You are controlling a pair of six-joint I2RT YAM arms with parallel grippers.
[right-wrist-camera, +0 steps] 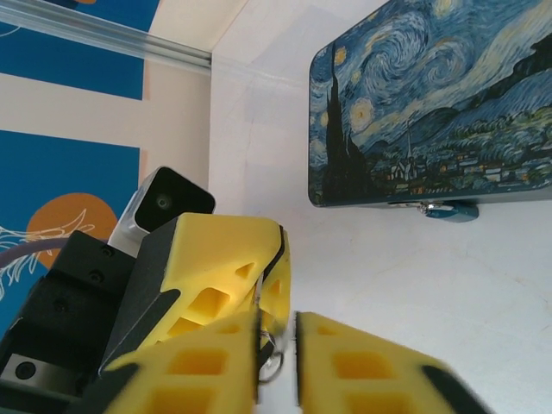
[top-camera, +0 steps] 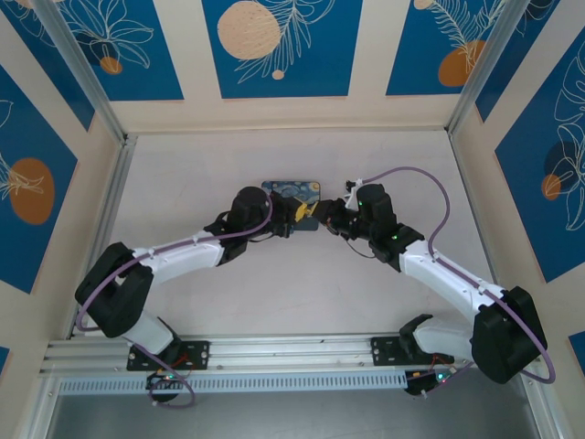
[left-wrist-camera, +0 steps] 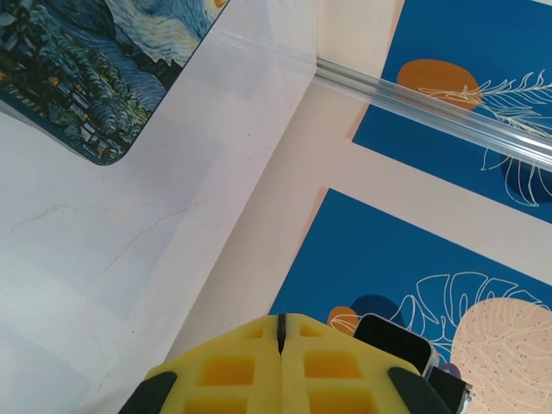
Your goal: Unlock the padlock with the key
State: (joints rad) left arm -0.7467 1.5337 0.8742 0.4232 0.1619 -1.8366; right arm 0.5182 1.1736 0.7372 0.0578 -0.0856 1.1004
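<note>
Left pincer [left-wrist-camera: 280, 335] pressed together, seemingly nipping the key [right-wrist-camera: 269, 362] inside your slightly spread right pincer [right-wrist-camera: 278, 332], likely a handover so you can aim it at the padlock [right-wrist-camera: 450, 210] against the Starry Night tin's [right-wrist-camera: 414, 103] edge.

Overhead view faces down; both close wrist views share the tin [right-wrist-camera: 431, 103].

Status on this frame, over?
Left gripper shut. Right gripper slightly parted, small metal piece in gap, likely the key. Padlock at tin edge, untouched. No obstruction seen.
</note>
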